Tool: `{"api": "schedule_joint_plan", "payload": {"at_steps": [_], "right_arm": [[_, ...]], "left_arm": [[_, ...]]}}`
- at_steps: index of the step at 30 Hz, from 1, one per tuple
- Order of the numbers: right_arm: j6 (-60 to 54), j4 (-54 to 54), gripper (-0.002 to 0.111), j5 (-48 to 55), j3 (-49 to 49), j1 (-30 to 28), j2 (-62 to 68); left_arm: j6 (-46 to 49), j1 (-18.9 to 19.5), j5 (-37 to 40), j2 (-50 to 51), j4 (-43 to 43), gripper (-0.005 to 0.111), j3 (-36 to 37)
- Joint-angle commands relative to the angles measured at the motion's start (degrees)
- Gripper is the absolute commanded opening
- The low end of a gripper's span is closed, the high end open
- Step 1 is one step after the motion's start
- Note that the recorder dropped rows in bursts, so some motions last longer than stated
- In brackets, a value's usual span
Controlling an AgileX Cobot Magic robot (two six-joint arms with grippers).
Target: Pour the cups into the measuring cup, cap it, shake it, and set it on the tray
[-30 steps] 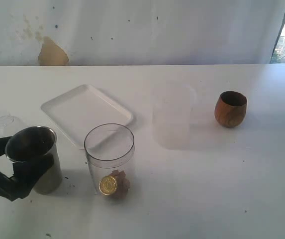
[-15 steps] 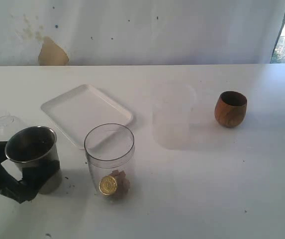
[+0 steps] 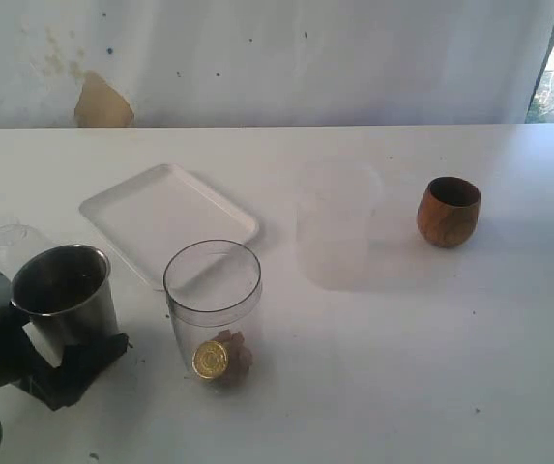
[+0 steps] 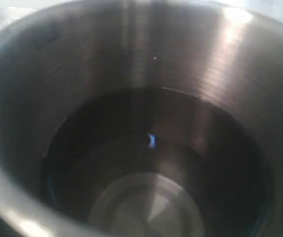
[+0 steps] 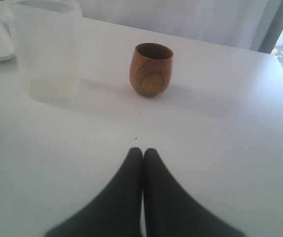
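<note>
Exterior view first: the left gripper (image 3: 72,350) comes in low from the near-left corner, arm almost flat over the table (image 3: 402,367). Its jaws are spread wide around the steel tumbler (image 3: 64,290), and it looks let go, not squeezed. One black finger crosses in front of the tumbler's foot. The tumbler stands upright, mouth up, just left of the measuring cup (image 3: 212,300). That cup is upright too, open on top, with a gold coin-ish thing (image 3: 210,360) and a brown bit at the bottom. The tray (image 3: 168,220) lies flat right behind them, and a clear lid (image 3: 6,237) sits at the far left. The frosted cup (image 3: 335,227) and wooden cup (image 3: 448,211) stand off to the right, with loads of bare table in front.

Left wrist view: nothing but the inside of the steel tumbler (image 4: 146,148), so you're looking straight down its long axis.

Right wrist view: the right gripper (image 5: 142,153) is well above the table, tips pressed together on nothing. The wooden cup (image 5: 151,69) is upright ahead of it, well apart, and the frosted cup (image 5: 46,49) is beside that
</note>
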Motion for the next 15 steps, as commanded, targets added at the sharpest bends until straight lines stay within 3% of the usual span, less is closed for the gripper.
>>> {"api": "schedule_joint_plan", "payload": {"at_steps": [1, 15], "right_arm": [[0.17, 0.0, 0.0, -0.36, 0.4, -0.15, -0.22], [0.28, 0.0, 0.0, -0.36, 0.4, -0.15, -0.22]], "left_arm": [[2.0, -0.25, -0.77, 1.21, -0.6, 0.105, -0.31], [1.51, -0.25, -0.77, 1.21, 3.54, 0.105, -3.44]]}}
